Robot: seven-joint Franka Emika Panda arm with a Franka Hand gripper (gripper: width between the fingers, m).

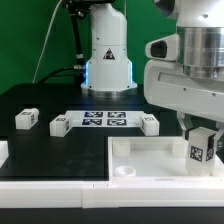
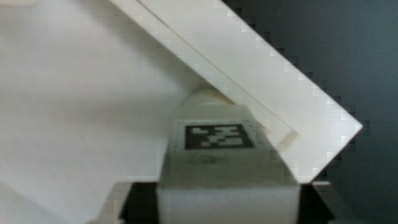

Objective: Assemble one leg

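Note:
My gripper [image 1: 203, 136] is shut on a leg [image 1: 199, 153], a chunky white block with a black-and-white tag. It holds the leg upright at the near right corner of the large white slab [image 1: 140, 158]. In the wrist view the held leg [image 2: 219, 140] sits between my dark fingers [image 2: 146, 204], tag facing the camera, with its far end at the slab's raised edge [image 2: 249, 75]. I cannot tell whether the leg touches the slab. Three more legs lie on the black table: one at the exterior view's left [image 1: 26, 119], one beside the marker board [image 1: 58, 125], one at its other end [image 1: 150, 123].
The marker board [image 1: 105, 120] lies flat in the middle of the table, in front of the robot base [image 1: 107, 60]. A white part [image 1: 3, 151] shows at the exterior view's left edge. The table's white front rim [image 1: 60, 195] runs along the bottom.

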